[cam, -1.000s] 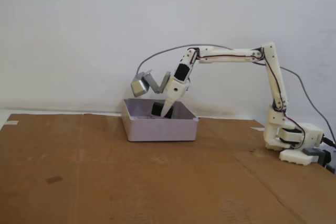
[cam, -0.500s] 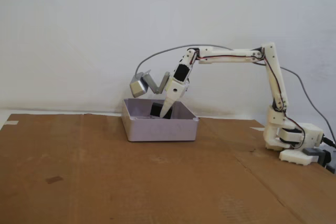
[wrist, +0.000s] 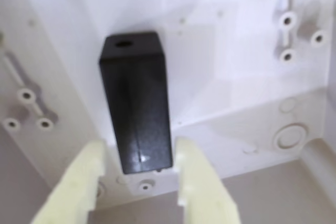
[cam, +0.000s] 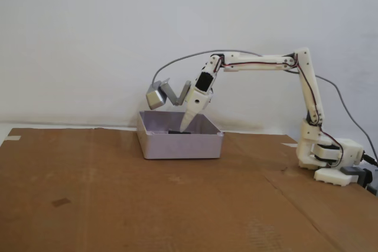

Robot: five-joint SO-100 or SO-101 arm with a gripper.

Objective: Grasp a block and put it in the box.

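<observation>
— Where is the block (wrist: 137, 103) right now?

— Inside the box (cam: 180, 144), lying on its pale floor; in the wrist view it stretches away from the gripper (wrist: 140, 182), its near end sitting between the two cream fingers (wrist: 84, 179), its far end (the one with a small round hole) pointing away from the arm's base.

— So the gripper has hold of it?

— No; the fingers are parted wider than the block, and a thin strip of box floor shows on each side between finger and block; nothing is clamped.

— And from the side?

— In the fixed view the gripper (cam: 185, 127) points down into the box over its rim, tilted a little; just a dark sliver of the block (cam: 176, 131) shows above the front wall, right beside the fingertip; the box sits on the brown cardboard (cam: 118, 205) directly under the gripper, and the arm's base (cam: 328, 157) stands well off to the right of it.
</observation>
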